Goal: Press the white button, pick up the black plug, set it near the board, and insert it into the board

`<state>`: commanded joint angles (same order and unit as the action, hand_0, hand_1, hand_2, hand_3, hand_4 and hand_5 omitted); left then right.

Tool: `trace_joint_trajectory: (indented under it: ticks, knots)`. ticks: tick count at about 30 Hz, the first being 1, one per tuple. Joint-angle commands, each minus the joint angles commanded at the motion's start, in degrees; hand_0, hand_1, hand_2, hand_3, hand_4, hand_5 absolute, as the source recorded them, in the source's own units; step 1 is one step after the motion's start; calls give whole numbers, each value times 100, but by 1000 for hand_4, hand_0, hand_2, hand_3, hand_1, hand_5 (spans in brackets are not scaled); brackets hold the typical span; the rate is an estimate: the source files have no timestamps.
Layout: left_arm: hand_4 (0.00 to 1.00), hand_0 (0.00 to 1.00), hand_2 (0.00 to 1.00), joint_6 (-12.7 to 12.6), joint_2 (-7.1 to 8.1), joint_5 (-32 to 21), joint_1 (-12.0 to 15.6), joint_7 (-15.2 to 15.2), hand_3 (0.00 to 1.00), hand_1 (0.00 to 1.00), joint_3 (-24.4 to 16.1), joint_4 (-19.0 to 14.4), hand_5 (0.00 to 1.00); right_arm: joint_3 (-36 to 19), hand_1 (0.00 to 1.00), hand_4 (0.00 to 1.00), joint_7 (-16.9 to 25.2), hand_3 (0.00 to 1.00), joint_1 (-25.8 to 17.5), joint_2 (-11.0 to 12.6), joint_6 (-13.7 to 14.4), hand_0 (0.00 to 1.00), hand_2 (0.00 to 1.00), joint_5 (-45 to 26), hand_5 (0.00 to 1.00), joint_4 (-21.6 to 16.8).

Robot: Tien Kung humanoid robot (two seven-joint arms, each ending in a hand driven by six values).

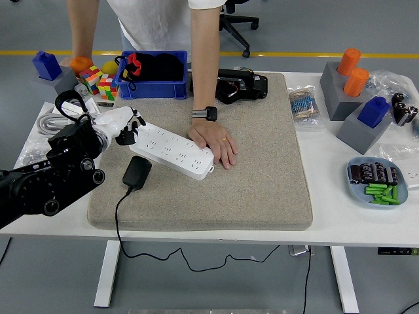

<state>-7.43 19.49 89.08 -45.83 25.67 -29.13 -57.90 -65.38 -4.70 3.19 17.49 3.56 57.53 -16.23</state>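
1. You are seeing only the left hand (123, 125); its black arm is coming in from the lower left corner, partly cut off by the picture's edge.
2. Its black fingers (134, 124) are curling loosely downward and gripping nothing, sitting at the left end of the white power board (173, 152). You cannot make out whether a fingertip is touching the white button, which is too small to see.
3. The board is lying slanted on the grey mat (262, 163) covering the bench (327, 216).
4. The black plug (137, 173) is lying flat on the mat just below the hand and beside the board, apart from both, with its cable trailing off the bench's near edge.
5. A person's hand (213, 139) is resting flat on the mat against the board's right end.
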Motion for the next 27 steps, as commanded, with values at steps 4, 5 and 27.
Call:
trace_joint_trajectory:
  ticks: [4,5,27]
  knots:
    - [2,33,90,-3,100,228,254,-69,673,2,-449,-378,2,-1,589,651,-2,585,-5,-2,-1,605,582,11,394,6]
    - [2,33,90,-8,120,252,305,-95,673,2,-530,-458,2,-2,589,651,-2,585,-5,0,-1,605,582,11,394,5]
    - [998,867,877,-915,319,156,2272,-1051,914,910,-2082,-2299,628,-41,589,652,6,585,10,-8,2,605,582,55,394,-2]
